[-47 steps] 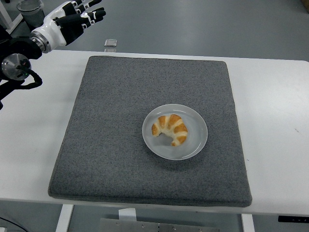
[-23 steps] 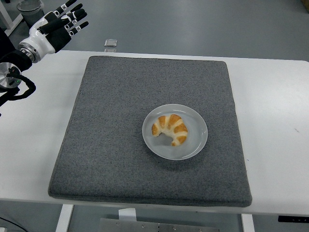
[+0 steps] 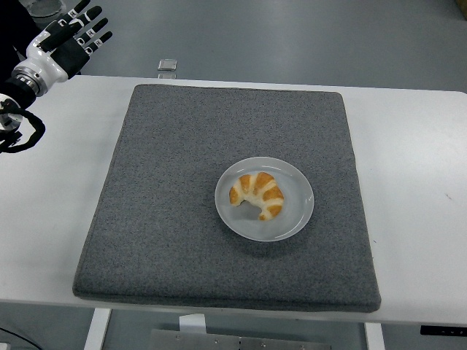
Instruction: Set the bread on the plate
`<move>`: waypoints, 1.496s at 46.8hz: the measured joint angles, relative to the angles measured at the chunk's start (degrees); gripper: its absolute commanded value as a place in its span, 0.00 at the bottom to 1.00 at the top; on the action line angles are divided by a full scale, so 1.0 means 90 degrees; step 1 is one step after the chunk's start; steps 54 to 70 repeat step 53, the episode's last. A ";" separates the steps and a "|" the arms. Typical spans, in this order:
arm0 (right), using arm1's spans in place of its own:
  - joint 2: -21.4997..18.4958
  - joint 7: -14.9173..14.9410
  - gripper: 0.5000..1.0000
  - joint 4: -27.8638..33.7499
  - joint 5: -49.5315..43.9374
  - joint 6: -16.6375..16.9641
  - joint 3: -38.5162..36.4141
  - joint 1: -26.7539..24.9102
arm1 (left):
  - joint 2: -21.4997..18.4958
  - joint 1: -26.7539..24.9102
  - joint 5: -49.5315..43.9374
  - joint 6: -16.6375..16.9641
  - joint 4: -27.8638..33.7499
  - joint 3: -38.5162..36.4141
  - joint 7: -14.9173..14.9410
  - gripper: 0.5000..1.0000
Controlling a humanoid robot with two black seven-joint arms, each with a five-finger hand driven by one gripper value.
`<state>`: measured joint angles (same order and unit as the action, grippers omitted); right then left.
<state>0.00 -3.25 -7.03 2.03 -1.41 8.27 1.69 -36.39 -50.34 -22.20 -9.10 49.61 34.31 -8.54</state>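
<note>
So the left hand [image 3: 67, 38] is way up in the upper left corner of the frame now, fingers spread out and holding nothing, and over the last second it's been sliding steadily further left, away from the mat and almost out of the shot. Moving right, there's the big grey mat [image 3: 175, 182] covering most of the white worktop [image 3: 416, 182], and nothing on it has budged. A bit right of centre sits the plate [image 3: 295, 219], and the bread [image 3: 257, 195], a croissant-looking piece, is lying right on it, curled toward the lower left, exactly where it was a moment ago. To me that reads as job done: bread's on the plate, and the arm is just pulling back to park itself. There's also a small clear thing [image 3: 167, 65] past the worktop's far edge, top of frame, can't tell what it is. The right hand isn't in the shot at all.
</note>
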 measured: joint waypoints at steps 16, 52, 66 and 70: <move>0.0000 0.0000 0.86 0.0001 0.0002 0.0000 0.0002 -0.0001 | 0.0098 0.0085 -0.0029 -0.0081 -0.0056 0.0260 -0.0067 1.00; 0.0000 -0.0013 0.86 0.0000 -0.0013 0.0047 0.0032 -0.0003 | 0.0685 0.0106 0.0199 0.0072 -0.0321 0.0272 -0.0449 1.00; 0.0000 -0.0016 0.86 0.0000 -0.0013 0.0047 0.0032 -0.0002 | 0.0686 0.0111 0.0200 0.0072 -0.0323 0.0272 -0.0449 1.00; 0.0000 -0.0016 0.86 0.0000 -0.0013 0.0047 0.0032 -0.0002 | 0.0686 0.0111 0.0200 0.0072 -0.0323 0.0272 -0.0449 1.00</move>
